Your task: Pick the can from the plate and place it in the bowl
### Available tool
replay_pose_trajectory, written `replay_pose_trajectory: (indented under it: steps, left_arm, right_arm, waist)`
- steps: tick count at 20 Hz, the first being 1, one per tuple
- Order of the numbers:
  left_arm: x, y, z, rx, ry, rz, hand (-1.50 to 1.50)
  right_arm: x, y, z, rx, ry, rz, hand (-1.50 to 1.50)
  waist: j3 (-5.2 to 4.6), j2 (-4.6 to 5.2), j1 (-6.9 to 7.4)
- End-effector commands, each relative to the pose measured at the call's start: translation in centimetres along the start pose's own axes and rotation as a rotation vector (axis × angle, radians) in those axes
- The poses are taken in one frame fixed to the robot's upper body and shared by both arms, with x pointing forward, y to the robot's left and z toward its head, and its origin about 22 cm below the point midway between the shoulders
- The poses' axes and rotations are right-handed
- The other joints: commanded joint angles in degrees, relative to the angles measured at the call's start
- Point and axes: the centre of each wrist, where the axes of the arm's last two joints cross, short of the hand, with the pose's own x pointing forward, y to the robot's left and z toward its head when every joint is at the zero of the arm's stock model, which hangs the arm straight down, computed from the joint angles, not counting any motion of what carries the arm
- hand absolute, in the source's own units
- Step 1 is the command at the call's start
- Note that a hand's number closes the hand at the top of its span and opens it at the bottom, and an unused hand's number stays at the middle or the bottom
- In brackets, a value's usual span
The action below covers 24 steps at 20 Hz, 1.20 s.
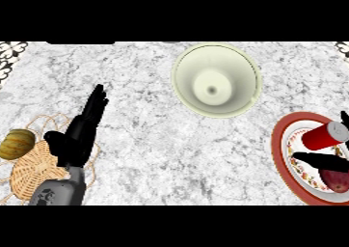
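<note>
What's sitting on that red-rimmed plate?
On the plate is a red can, standing upright, and a reddish fruit-like thing. The right hand reaches over the plate and covers part of its patterned middle.

Marble counter [156, 144] bears bowl [217, 80], plate [286, 159], basket [31, 169].

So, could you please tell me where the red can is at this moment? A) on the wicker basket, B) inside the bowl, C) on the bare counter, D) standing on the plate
D: the red can stands upright on the plate, apart from the bowl.
</note>
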Motion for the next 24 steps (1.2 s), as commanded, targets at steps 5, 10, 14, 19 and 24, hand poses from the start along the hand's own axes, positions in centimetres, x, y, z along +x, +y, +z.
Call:
replay_pose_trajectory:
  steps: [5, 10, 14, 19, 24]
  left_arm:
    - [-0.9, -0.5, 0.6, -0.013, 0.012, 0.011, 0.00]
    - [-0.3, -1.2, -0.6, -0.003, -0.010, 0.019, 0.00]
    - [1.6, -1.0, -0.3, 0.011, -0.010, 0.008, 0.00]
    - [0.2, -1.6, -0.7, -0.072, -0.024, -0.006, 0.00]
    - [0.4, -2.7, -1.3, -0.098, -0.024, -0.002, 0.00]
  right_arm:
    - [1.2, 0.7, -2.2, 0.119, -0.098, 0.143, 1.50]
    - [-0.3, 2.2, -0.2, 0.133, -0.170, 0.181, 1.50]
    - [0.1, 4.2, 0.1, 0.153, -0.168, 0.105, 1.50]
    - [11.9, 19.1, 6.2, 0.414, -0.408, 0.088, 1.50]
    - [17.3, 23.7, 11.3, 0.424, -0.568, 0.050, 1.50]
  waist:
    - [0.01, 0.05, 0.37]
    - [-0.01, -0.04, -0.24]
    - [0.00, -0.06, -0.18]
    - [-0.15, 0.20, 4.66]
    - [0.00, 0.28, 5.26]
